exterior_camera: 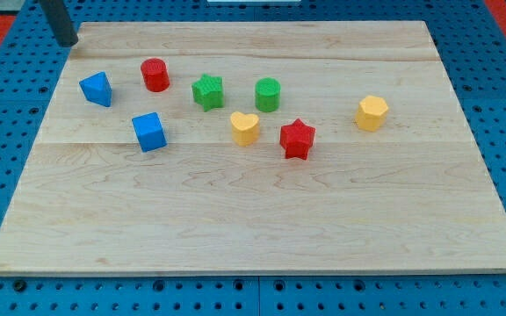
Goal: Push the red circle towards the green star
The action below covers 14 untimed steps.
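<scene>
Red circle is standing upright as a short cylinder near the surface's top-left corner, round face up, so no heading or long axis can be read. Green star is sitting just to its right, slightly lower, the two apart. My tip is resting at the top-left corner, well apart from every block; the rod carries no hand, so no hand state applies. Also lying on the surface: blue triangular block, blue cube, green cylinder, yellow heart, red star, yellow hexagon. No writing is showing.
</scene>
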Tool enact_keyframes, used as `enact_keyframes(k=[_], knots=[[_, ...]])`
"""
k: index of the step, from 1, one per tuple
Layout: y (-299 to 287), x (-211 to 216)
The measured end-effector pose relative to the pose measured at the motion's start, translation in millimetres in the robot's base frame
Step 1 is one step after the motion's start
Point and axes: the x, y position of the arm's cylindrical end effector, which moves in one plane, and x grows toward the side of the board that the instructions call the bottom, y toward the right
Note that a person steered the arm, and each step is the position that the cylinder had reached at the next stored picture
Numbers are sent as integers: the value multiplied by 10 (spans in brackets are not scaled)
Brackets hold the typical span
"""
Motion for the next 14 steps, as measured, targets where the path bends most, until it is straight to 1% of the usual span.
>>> enact_keyframes(k=[2, 4, 8, 9, 10, 11, 12, 13, 14], knots=[[213, -37], [213, -86], [226, 1], [271, 140], [697, 612], [1059, 745], [1222, 665], [1524, 705], [1545, 997]])
